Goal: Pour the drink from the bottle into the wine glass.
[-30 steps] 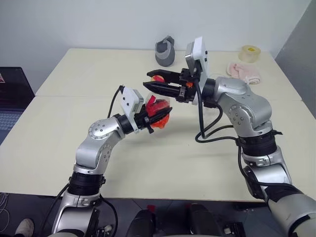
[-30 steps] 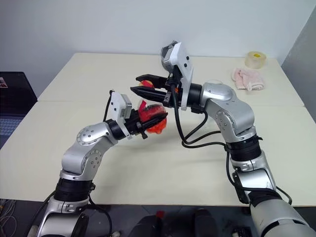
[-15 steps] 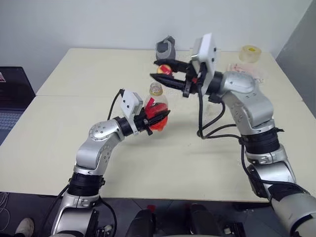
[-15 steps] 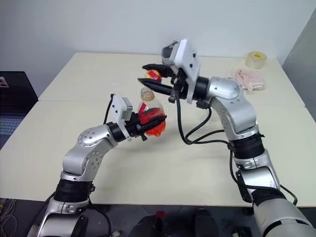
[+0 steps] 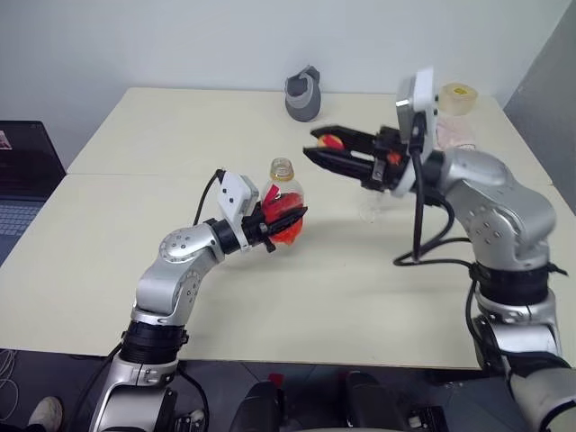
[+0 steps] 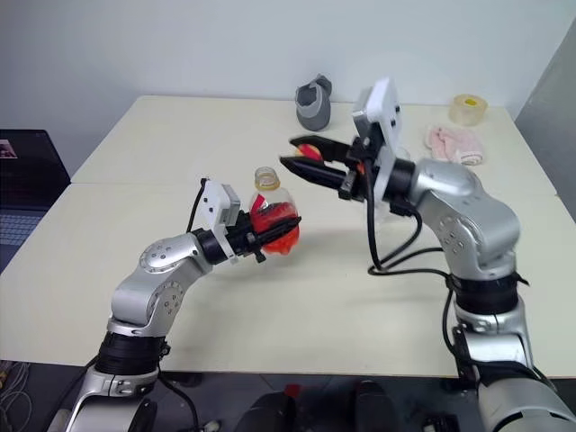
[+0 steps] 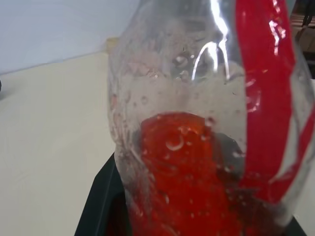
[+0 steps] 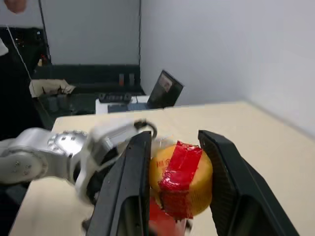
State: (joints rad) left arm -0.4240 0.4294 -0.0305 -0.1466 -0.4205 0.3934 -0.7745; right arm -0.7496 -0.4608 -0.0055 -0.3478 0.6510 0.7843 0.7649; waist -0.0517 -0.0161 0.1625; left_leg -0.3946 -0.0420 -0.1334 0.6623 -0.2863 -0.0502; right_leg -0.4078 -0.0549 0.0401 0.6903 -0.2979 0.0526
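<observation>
While clamped low on its body by the left gripper (image 5: 281,219), the bottle (image 5: 282,193) stands near upright, long axis vertical with a slight lean, open neck pointing up. Bottle sits near table (image 5: 108,225) centre, just off the surface as far as can be told. Red-orange drink (image 7: 187,182) pools in the lower half; red label strip (image 7: 263,88) runs down one side. Right gripper (image 5: 326,149) is up and right of the bottle, pointing left, about level, fingers closed on the yellow-and-red cap (image 8: 181,178), apart from the neck. Wine glass (image 5: 373,202) stands upright on the table right of the bottle, mostly hidden behind the right arm. Grey cup (image 5: 302,94) far centre; tape roll (image 5: 456,97) and pink cloth (image 6: 454,144) far right. Laptop (image 5: 22,184) at left edge.
</observation>
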